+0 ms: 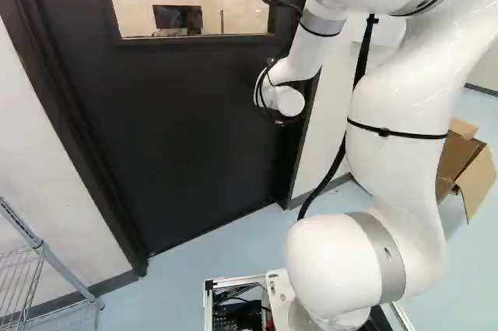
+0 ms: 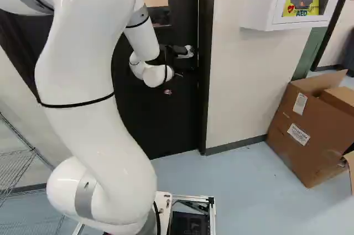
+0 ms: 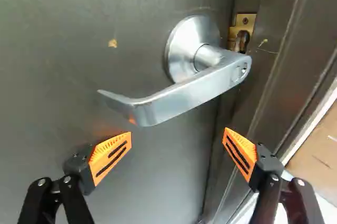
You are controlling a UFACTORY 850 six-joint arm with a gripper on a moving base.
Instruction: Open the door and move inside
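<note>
End effector [image 3: 178, 138] is spread wide, lever handle [image 3: 181, 96] just ahead, probably so it can straddle and turn it.

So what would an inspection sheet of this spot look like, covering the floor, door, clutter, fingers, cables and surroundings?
Surface: pale blue floor in front of the door.
Job's things: dark door with a window; silver lever handle near its edge. Whether it is latched, I cannot tell.
Clutter: open cardboard box by the wall; wire rack at the left of the left base view.
Grippers: fingers wide apart, aimed toward the handle; no grip.
Cables: thick black cable hanging beside the arm; thinner ones looped at the wrist.
Surroundings: white cabinet on the wall.
</note>
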